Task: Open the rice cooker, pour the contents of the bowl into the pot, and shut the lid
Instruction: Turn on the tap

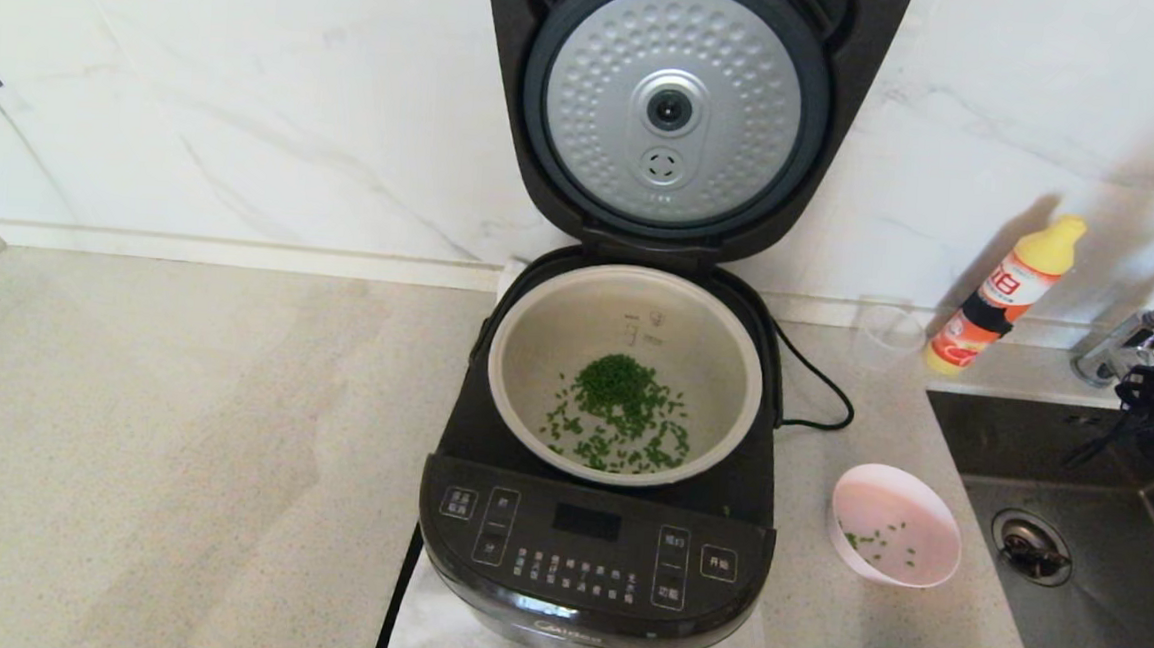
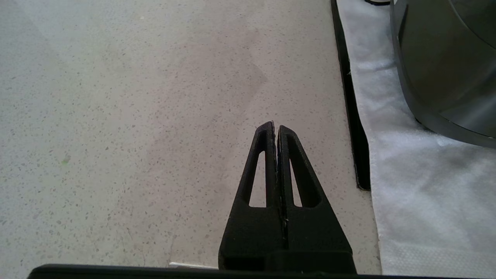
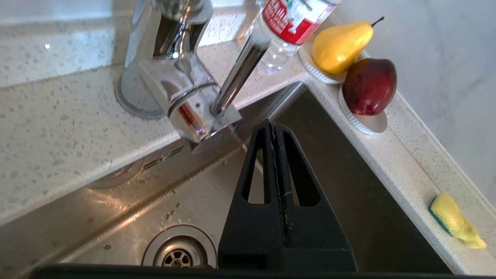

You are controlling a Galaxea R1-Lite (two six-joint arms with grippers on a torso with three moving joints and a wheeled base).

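While lid (image 1: 672,109) stands up: one pot (image 1: 537,322), one bowl (image 1: 932,576) (both tools (image 2: 276,128) (image 3: 273,126) pressed together).

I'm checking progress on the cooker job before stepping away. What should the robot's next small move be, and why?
Probably swing the right gripper, shut and empty over the sink, toward the raised lid to push it down. The green bits already lie in the pot, and the pink bowl stands nearly empty on the counter, so only closing remains.
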